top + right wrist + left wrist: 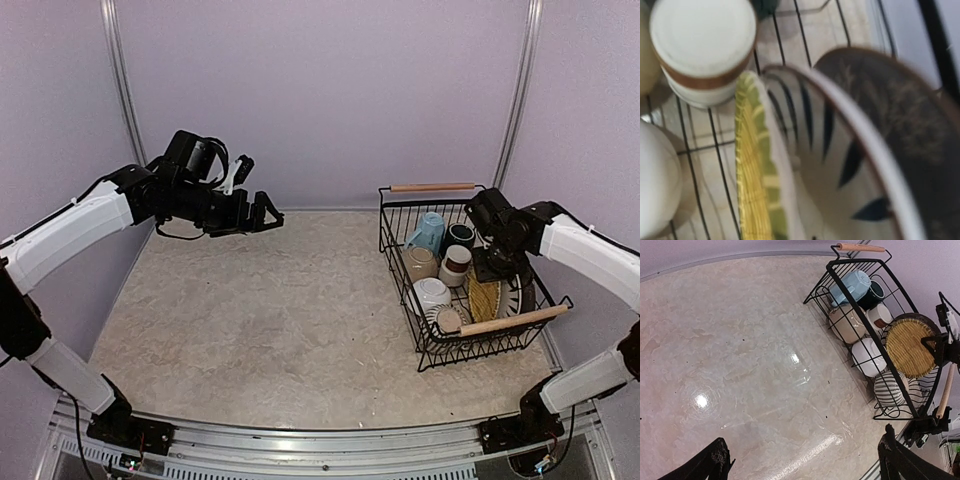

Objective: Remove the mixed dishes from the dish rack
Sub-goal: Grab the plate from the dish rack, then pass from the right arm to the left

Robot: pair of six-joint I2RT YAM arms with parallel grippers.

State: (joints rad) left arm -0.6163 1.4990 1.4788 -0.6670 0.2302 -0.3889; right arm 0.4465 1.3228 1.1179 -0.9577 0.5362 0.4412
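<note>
**Right claw down in the dish rack, left claw wide over the surface**

Hidden/unclear: the right claw [492,268] is sunk among the upright plates at the right side of the dish rack [866,330], right-centre of the overhead frame. Its fingers are not caught in its own wrist view. It is closed down tight, but whether a plate rim is pinched cannot be told. That view is blurred and cropped. Only slices of the yellow woven plate [752,165], black-and-white striped plate [830,150] and dark plate [910,125] are seen, packed close together, with the brown-white cup [702,45] at upper left. In the overhead frame the striped grey mug [888,389] is partly covered by the near wooden handle [515,320].

Also in the rack: light blue mug [428,230], dark green mug [460,236], white bowl [430,293].

Edges/room: the rack is set close to the right wall [590,120], with its far handle [432,187] near the back wall. The widest room is on the surface [260,310], left of the rack. The left claw [265,212] is held wide open with nothing in it, at the upper left of the overhead frame, well apart from the rack.
</note>
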